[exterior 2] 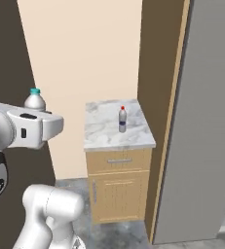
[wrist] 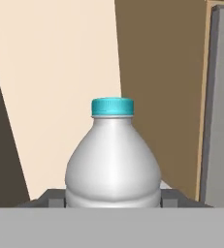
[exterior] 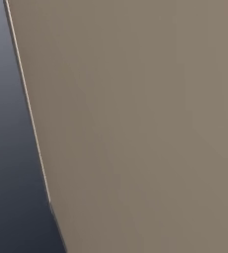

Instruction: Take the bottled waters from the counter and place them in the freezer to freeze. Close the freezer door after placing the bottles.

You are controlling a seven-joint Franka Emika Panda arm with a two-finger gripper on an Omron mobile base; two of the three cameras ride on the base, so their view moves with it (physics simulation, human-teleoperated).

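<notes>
My gripper (wrist: pixel 113 199) is shut on the teal-capped bottled water (wrist: pixel 112 160). The bottle stands upright between the dark fingertips (wrist: pixel 53 198). In the right base view its teal cap and white shoulder (exterior 2: pixel 34 100) peek above the white hand at the left, well above floor level. The red-capped bottled water (exterior 2: pixel 122 119) stands upright on the marble counter (exterior 2: pixel 99 133), near its middle right. A tall plain grey freezer door (exterior 2: pixel 206 121) rises right of the counter and shows at the right edge of the hand view (wrist: pixel 222 106). The freezer's inside is mostly out of view.
The counter tops a light wooden cabinet (exterior 2: pixel 118 189) with a drawer and one door. Behind it is a cream wall (exterior 2: pixel 84 53), with a brown panel (exterior 2: pixel 155 73) between counter and fridge. A broad tan surface (exterior: pixel 145 123) sits very close to the left base camera.
</notes>
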